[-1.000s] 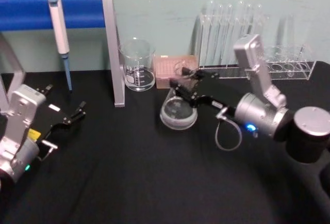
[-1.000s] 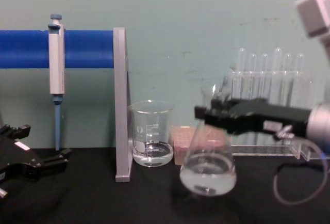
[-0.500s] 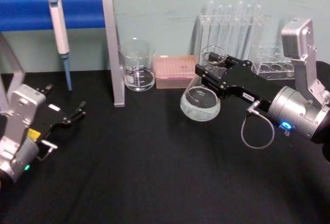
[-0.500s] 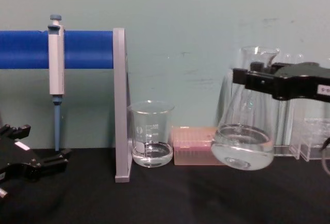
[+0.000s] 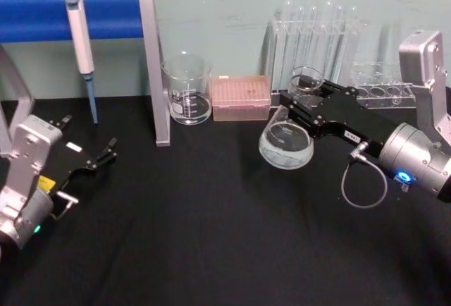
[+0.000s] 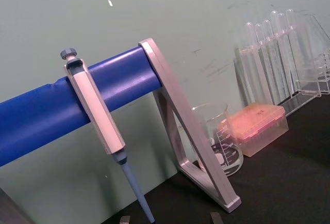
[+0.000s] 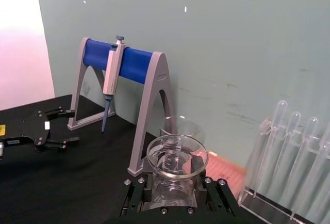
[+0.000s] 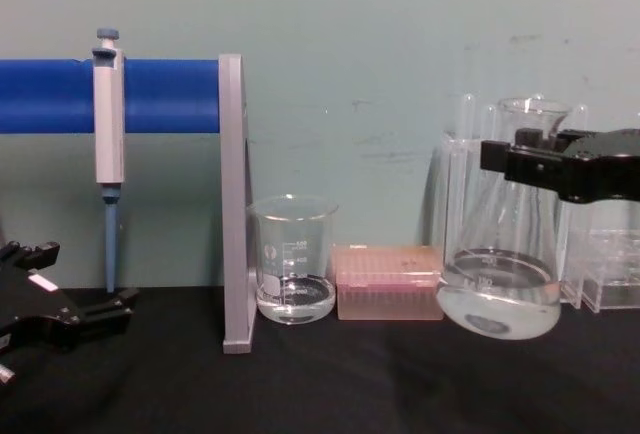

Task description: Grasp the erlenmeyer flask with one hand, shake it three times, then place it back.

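The erlenmeyer flask (image 5: 286, 144) is clear glass with some clear liquid in its wide base. My right gripper (image 5: 311, 106) is shut on its neck, just under the flared rim. In the chest view the flask (image 8: 500, 279) hangs slightly tilted just over the black table, with the right gripper (image 8: 545, 166) reaching in from the right edge. The right wrist view looks down on the flask's rim (image 7: 177, 157) between the black jaws. My left gripper (image 5: 99, 159) rests parked and open at the table's left side.
A glass beaker (image 5: 188, 98) and a pink tip box (image 5: 242, 98) stand at the back centre. A rack of test tubes (image 5: 317, 38) is behind the flask. A pipette (image 5: 81, 31) hangs on the blue stand (image 5: 156, 73) at the back left.
My right gripper has carried the flask up from near the centre and over to the right, now slightly lower than half a second ago. The left arm has stayed still.
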### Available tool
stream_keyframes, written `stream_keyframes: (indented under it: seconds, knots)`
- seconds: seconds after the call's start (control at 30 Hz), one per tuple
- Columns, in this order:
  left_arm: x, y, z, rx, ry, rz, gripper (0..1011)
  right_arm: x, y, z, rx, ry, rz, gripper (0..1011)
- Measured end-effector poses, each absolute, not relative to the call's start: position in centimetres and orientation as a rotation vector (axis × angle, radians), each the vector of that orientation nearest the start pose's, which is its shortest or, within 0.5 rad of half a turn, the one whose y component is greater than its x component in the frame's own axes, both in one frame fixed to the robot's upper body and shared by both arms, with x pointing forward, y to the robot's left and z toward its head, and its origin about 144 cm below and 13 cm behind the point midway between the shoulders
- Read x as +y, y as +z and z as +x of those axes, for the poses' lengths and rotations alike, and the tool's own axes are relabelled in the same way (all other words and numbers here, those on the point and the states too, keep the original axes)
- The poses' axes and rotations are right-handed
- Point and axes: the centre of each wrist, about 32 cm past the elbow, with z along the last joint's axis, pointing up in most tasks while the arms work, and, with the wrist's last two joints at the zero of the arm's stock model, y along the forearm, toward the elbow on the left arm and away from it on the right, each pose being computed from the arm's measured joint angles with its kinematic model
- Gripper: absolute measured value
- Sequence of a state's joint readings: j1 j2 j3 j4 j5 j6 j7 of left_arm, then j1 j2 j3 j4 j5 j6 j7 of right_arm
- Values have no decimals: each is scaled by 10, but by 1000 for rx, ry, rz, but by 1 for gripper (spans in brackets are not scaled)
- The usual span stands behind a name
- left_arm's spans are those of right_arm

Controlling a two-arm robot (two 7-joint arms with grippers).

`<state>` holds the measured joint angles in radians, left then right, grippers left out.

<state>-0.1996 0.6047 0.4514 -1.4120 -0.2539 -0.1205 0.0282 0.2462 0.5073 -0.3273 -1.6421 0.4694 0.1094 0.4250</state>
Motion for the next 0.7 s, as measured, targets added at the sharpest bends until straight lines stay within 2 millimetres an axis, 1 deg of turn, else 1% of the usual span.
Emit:
stream_keyframes:
  seconds: [0.53, 0.7]
  knots:
    - [310, 1140, 489, -285, 1248, 305, 1001, -265, 1231, 506, -99, -810, -41, 458]
    - [310, 1140, 489, -285, 1248, 304, 1001, -259, 1231, 506, -102, -776, -41, 458]
